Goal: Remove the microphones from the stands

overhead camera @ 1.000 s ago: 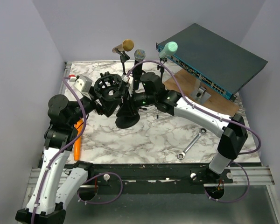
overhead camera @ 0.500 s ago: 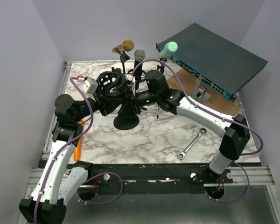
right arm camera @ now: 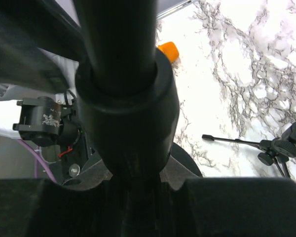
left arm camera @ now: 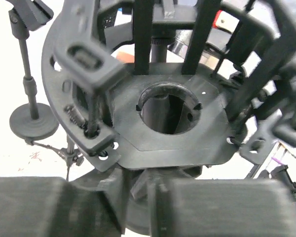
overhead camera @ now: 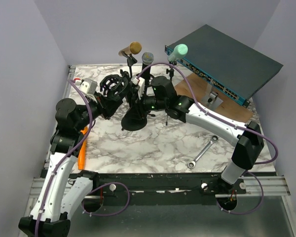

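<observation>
A black stand (overhead camera: 134, 122) with a round base is held above the marble table (overhead camera: 177, 143), leaning. At its top sits a black shock-mount cage (overhead camera: 115, 85). In the left wrist view the cage's (left arm camera: 172, 143) middle ring is open and no microphone shows in it. My left gripper (overhead camera: 104, 100) (left arm camera: 138, 197) is shut on the cage's lower stub. My right gripper (overhead camera: 142, 102) (right arm camera: 138, 202) is shut round the stand's thick pole (right arm camera: 123, 74), below the cage. A gold microphone (overhead camera: 131, 48), a grey one (overhead camera: 147, 58) and a mint one (overhead camera: 178, 50) sit on small stands at the back.
A network switch (overhead camera: 222, 59) leans on a wooden block (overhead camera: 202, 89) at the back right. A wrench (overhead camera: 202, 152) lies front right and an orange-handled tool (overhead camera: 83, 148) front left. Small stand feet (left arm camera: 33, 121) (right arm camera: 281, 145) are close behind the cage.
My left gripper has gone from open to shut on the cage's lower part. The cage and stand top have swung back and left, and the base has shifted slightly. My right gripper kept its grip.
</observation>
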